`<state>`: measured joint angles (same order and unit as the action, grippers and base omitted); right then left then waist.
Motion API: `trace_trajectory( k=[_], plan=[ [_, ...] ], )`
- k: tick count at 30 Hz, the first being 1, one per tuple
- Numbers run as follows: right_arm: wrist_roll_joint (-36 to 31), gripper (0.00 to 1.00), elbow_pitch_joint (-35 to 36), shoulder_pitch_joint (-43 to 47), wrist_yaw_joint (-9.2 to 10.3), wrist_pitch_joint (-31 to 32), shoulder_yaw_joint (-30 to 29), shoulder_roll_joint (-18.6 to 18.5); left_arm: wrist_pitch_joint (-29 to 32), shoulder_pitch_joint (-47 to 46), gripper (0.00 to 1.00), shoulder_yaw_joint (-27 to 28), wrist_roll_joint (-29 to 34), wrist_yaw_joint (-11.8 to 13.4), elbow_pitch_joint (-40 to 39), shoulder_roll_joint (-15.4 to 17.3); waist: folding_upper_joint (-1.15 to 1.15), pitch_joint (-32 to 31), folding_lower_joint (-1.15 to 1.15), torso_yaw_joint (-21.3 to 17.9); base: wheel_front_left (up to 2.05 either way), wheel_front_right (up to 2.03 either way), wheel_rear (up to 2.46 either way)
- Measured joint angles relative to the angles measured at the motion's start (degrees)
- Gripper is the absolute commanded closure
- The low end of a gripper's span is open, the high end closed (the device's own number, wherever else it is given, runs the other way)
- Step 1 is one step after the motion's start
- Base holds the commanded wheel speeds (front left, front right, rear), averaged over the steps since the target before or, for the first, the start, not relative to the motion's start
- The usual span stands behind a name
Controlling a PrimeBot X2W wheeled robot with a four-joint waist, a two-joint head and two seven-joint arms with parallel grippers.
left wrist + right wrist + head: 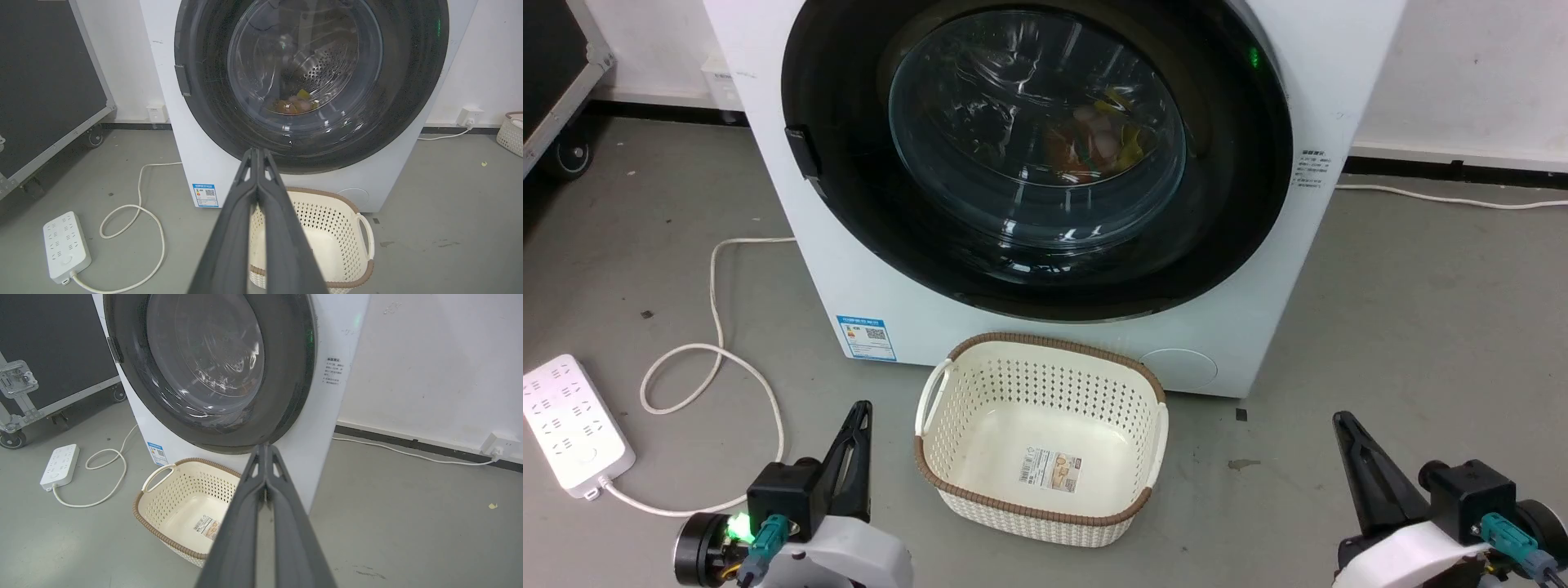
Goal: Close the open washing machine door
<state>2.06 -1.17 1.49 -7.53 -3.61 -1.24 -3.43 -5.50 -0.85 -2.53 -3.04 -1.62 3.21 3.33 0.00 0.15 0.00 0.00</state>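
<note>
The white washing machine (849, 278) stands straight ahead on the grey floor. Its door (1233, 188), a wide glossy black rim around a bulging glass window, lies flat against the front. Coloured laundry (1094, 139) shows through the glass. My left gripper (859, 408) sits low at the left, shut and holding nothing, well short of the machine. My right gripper (1339, 420) is low at the right, also shut and holding nothing. In the left wrist view the left gripper (256, 152) points at the door's (408, 81) lower rim. In the right wrist view the right gripper (265, 447) points at the door's (286, 375) lower right edge.
A cream perforated basket (980, 384) with a brown rim stands on the floor between my grippers, right before the machine. A white power strip (568, 425) and its looped cable (715, 351) lie at the left. A black wheeled case (41, 81) stands far left.
</note>
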Motion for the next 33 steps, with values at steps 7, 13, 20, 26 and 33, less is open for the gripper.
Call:
trace_trajectory(
  k=[7,13,20,26,33],
  plan=[
    [-0.1,1.0,0.1,0.0,0.0,0.5,0.2,0.0,0.9,0.0,1.0,0.4,0.5,0.2,-0.4,-0.1,0.0,0.0,0.0,0.0,0.0,0.0,0.0],
    [-0.4,1.0,0.2,-0.4,0.0,1.0,0.4,0.1,1.5,0.0,1.0,0.8,0.8,0.5,-0.8,-0.1,0.0,0.0,0.0,0.0,0.0,0.0,0.0],
    [-0.6,1.0,0.4,-0.4,0.0,1.5,0.5,0.1,2.4,0.0,1.0,1.1,1.0,0.5,-1.3,-0.2,0.0,-0.1,0.0,0.0,0.0,0.0,0.0],
    [-1.1,1.0,0.4,-0.5,0.0,2.0,0.6,0.1,3.0,0.0,1.0,1.4,1.5,0.7,-1.6,-0.3,0.0,-0.1,0.0,0.0,0.0,0.0,0.0],
    [-1.2,1.0,0.5,-0.6,0.0,2.5,0.8,0.2,3.9,0.0,1.0,1.7,1.9,1.0,-2.1,-0.3,0.0,-0.1,0.0,0.0,0.0,0.0,0.0]
  ],
)
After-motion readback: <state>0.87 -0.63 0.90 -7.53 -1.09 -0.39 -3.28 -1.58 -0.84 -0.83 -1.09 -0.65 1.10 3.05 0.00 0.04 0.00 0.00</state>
